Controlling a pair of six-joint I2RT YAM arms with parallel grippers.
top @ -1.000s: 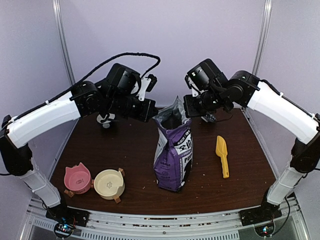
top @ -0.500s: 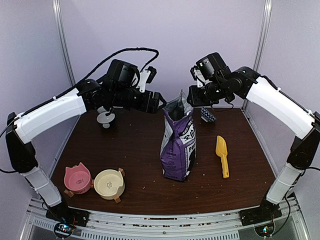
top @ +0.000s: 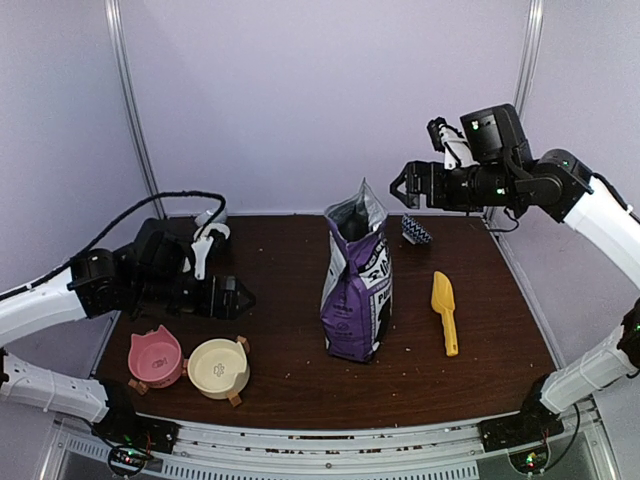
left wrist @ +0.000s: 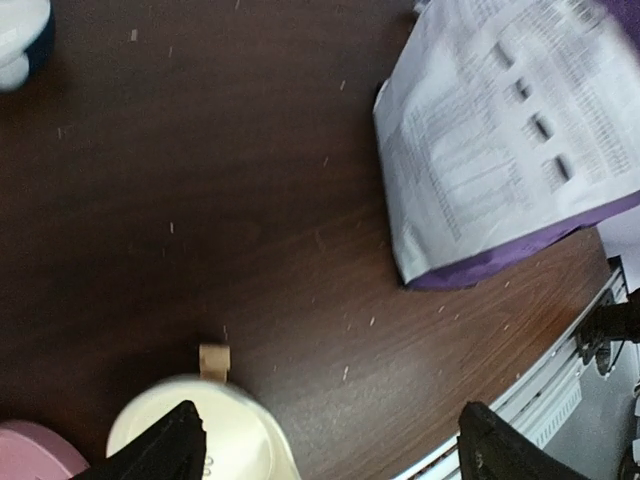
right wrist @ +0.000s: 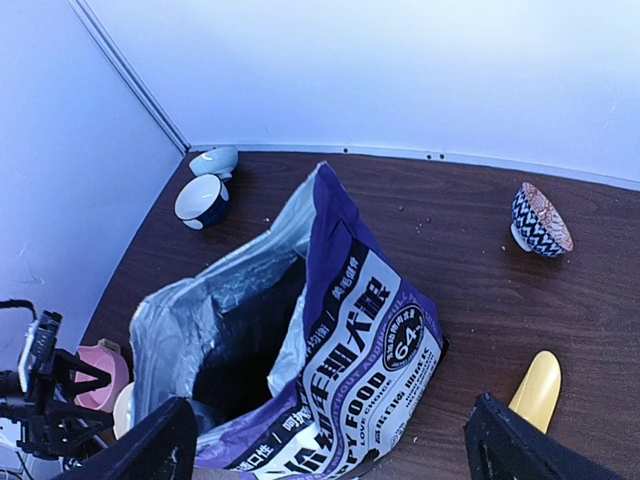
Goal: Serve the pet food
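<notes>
The purple-and-white bag point(top: 357, 285) stands upright mid-table with its top open. Its inside point(right wrist: 240, 345) is dark, so the pet food is hidden. My left gripper point(top: 243, 298) hangs low over the table at the left, open and empty, just behind the cream bowl point(top: 219, 367) and pink bowl point(top: 155, 356). In the left wrist view my left gripper point(left wrist: 330, 455) spans bare table beside the cream bowl point(left wrist: 215, 435). My right gripper point(top: 399, 186) is high at the back right, open and empty. In the right wrist view my right gripper point(right wrist: 335, 445) looks down on the bag point(right wrist: 375, 330).
A yellow scoop point(top: 445, 312) lies right of the bag. A blue patterned bowl point(top: 415, 230) lies tipped at the back. Two blue-and-white bowls point(right wrist: 203, 198) sit in the back left corner. Crumbs dot the dark wooden table point(top: 290, 390).
Both grippers opened and left the bag's top. The left arm swung down to the front left by the bowls. The right arm rose and drew back to the right. The bag stands straighter.
</notes>
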